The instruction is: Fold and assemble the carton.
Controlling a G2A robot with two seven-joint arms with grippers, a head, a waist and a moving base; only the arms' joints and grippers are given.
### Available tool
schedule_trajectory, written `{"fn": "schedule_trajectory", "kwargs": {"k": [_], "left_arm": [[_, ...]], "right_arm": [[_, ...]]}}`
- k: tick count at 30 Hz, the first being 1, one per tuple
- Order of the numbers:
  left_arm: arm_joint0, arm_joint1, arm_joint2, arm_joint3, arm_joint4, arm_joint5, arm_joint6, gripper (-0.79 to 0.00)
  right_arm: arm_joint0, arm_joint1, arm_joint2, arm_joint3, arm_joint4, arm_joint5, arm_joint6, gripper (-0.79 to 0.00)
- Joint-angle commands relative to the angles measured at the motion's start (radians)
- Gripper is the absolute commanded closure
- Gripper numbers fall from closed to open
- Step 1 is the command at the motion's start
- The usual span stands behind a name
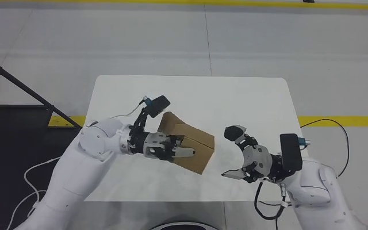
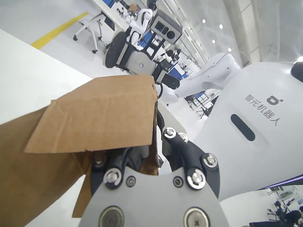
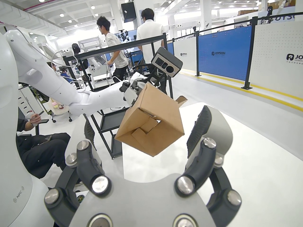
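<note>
Carton [image 1: 198,144] tilted, held above the table [image 1: 241,98] toward the middle of its robot-side edge, left gripper [image 1: 179,146] pinching one wall. Right gripper [image 1: 233,154] just beside it, apart, jaws spread wide.

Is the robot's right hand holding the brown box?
No, the right gripper stands open, apart from the carton, which the left gripper holds.

A gap separates the tilted carton [image 1: 190,146] from the right gripper [image 1: 229,153].
</note>
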Motion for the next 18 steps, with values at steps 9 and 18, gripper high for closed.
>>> {"fn": "schedule_trajectory", "kwargs": {"k": [9,18], "left_arm": [[-0.089,0.04,0.067,-0.004,0.05,0.0,0.001,0.0],[-0.089,0.04,0.067,-0.004,0.05,0.0,0.001,0.0]], "right_arm": [[-0.025,0.003,0.037,-0.024,-0.022,0.002,-0.019,-0.785],[-0.025,0.003,0.037,-0.024,-0.022,0.002,-0.019,-0.785]]}}
